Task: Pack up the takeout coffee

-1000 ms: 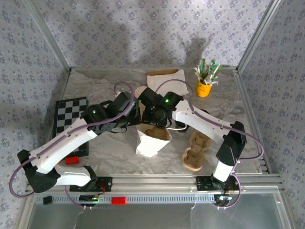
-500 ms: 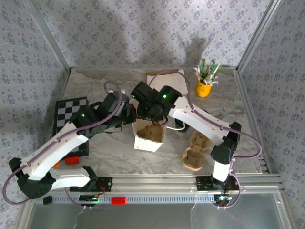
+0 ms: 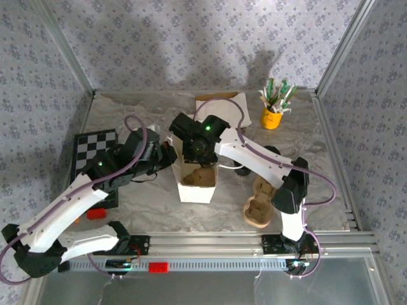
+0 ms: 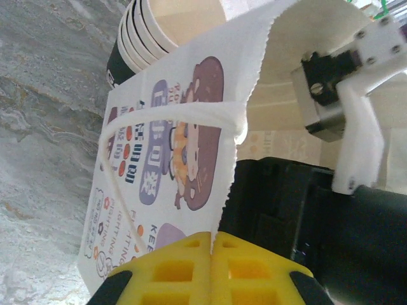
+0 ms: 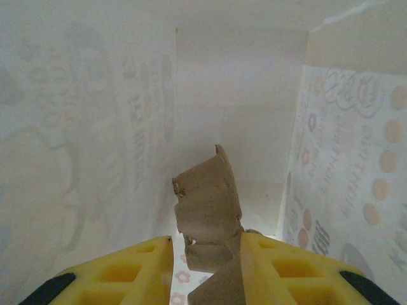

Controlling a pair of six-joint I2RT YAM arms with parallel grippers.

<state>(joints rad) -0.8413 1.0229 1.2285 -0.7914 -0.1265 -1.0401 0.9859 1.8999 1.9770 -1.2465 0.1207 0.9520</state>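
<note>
The left gripper (image 4: 211, 244) is clamped tight on the top edge of the white printed paper bag (image 4: 166, 166), its yellow fingers pressed together with the paper pinched between them and the bag's string handle looping across the outer face. The bag stands open-mouthed in the middle of the marbled table (image 3: 143, 114). The right gripper (image 5: 206, 239) reaches down inside it, where a brown cardboard cup carrier (image 5: 206, 190) sits on the bottom. Its fingers stand apart with one wall of the carrier rising between them (the card lies against one finger, with a thin slit of light at the other), so I cannot tell whether they pinch it. The takeout coffee cup (image 4: 141, 33) is outside the bag, just beyond its printed face in the left wrist view: white, rolled rims nested one in another, with a dark band at the base. A second cardboard carrier (image 3: 259, 202) lies on the table near the right arm, and a yellow cup of sticks (image 3: 272, 117) stands at the far right corner.
</note>
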